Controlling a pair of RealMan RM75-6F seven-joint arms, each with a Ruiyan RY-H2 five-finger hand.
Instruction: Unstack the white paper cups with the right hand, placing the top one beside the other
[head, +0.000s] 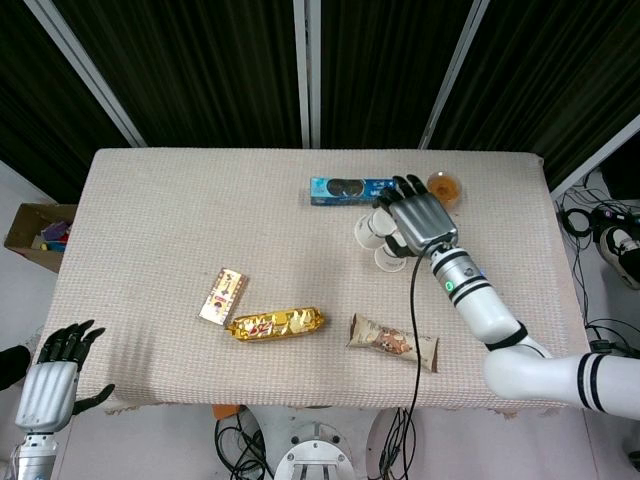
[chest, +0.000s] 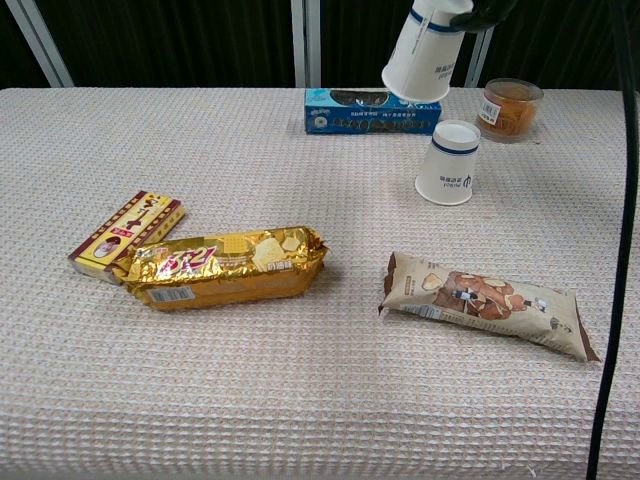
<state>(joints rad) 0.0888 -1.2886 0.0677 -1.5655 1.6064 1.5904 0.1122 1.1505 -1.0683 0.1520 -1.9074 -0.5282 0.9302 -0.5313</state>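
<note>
My right hand (head: 418, 222) grips a white paper cup (chest: 424, 52) upside down, lifted clear above the table and tilted, its open mouth pointing down and left. In the head view this lifted cup (head: 368, 228) shows just left of the hand. The other white cup (chest: 447, 162) stands upside down on the cloth below and slightly right of it, apart from the lifted one. In the chest view only dark fingertips (chest: 478, 14) show at the top edge. My left hand (head: 52, 378) hangs off the table's near left corner, fingers spread, holding nothing.
A blue biscuit box (chest: 372, 110) lies behind the cups and a glass jar with amber contents (chest: 510, 108) stands to their right. A brown snack packet (chest: 483, 304) lies nearer, with a gold wrapper (chest: 224, 265) and a yellow box (chest: 126, 234) to the left. A cable (chest: 620, 250) hangs at the right.
</note>
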